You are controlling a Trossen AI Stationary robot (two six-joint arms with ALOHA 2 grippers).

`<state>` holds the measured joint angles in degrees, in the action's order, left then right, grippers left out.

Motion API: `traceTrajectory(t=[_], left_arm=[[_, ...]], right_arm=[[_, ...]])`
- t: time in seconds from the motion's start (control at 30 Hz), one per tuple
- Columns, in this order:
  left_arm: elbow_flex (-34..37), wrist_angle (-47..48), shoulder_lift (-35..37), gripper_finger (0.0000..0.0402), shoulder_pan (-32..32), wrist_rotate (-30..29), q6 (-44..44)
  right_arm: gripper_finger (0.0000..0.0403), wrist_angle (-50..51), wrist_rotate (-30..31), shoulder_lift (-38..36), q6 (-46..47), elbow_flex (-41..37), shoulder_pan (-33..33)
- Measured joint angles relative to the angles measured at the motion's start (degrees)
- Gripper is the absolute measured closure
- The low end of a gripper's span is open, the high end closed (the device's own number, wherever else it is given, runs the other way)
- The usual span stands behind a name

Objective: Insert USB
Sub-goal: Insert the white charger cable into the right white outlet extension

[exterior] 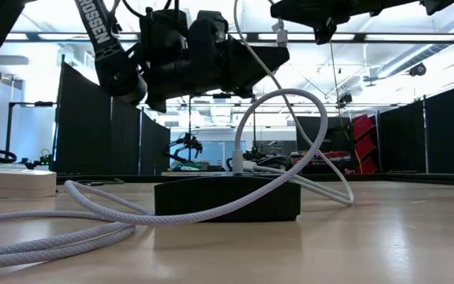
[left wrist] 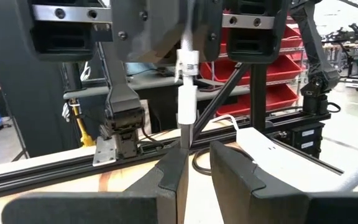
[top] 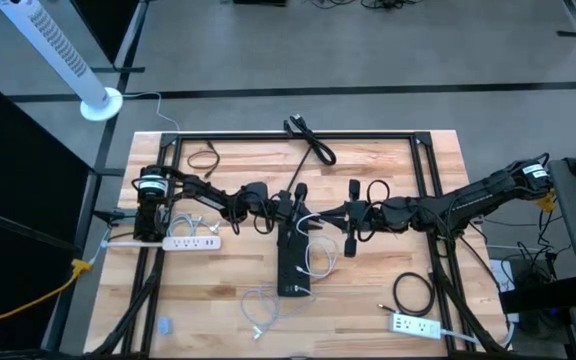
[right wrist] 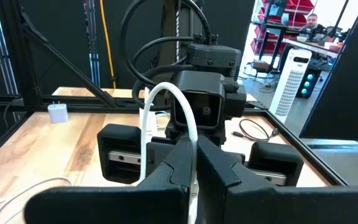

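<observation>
We see both grippers meet above the table's middle, over the black hub (top: 295,262). The right gripper (right wrist: 191,163) pinches the white cable (right wrist: 188,127), plug (left wrist: 186,107) hanging upright with its long axis vertical. The left gripper (left wrist: 194,168) sits partly spread, one finger (left wrist: 173,180) touching the plug's lower end.

White braided USB cable (exterior: 274,118) arching above black hub (exterior: 227,201), lying flat mid-table; white plug (left wrist: 186,102) hanging upright, one end already sitting in hub's top.
</observation>
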<state>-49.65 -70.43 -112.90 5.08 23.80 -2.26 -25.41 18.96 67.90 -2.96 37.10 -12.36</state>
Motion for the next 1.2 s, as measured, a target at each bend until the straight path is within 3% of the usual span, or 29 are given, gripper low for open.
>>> traceTrajectory(t=[1.0, 1.2], left_arm=[[-0.04, 1.42, 0.0, 0.0347, 0.0, -0.23, -0.39], [-0.04, 0.54, -0.02, 0.0347, -0.15, 2.68, -0.17]], right_arm=[[0.0403, 1.93, -2.74, 0.04, 1.4, -0.02, 0.02], [0.0403, 1.95, -2.45, 0.04, 1.42, -0.02, 0.02]])
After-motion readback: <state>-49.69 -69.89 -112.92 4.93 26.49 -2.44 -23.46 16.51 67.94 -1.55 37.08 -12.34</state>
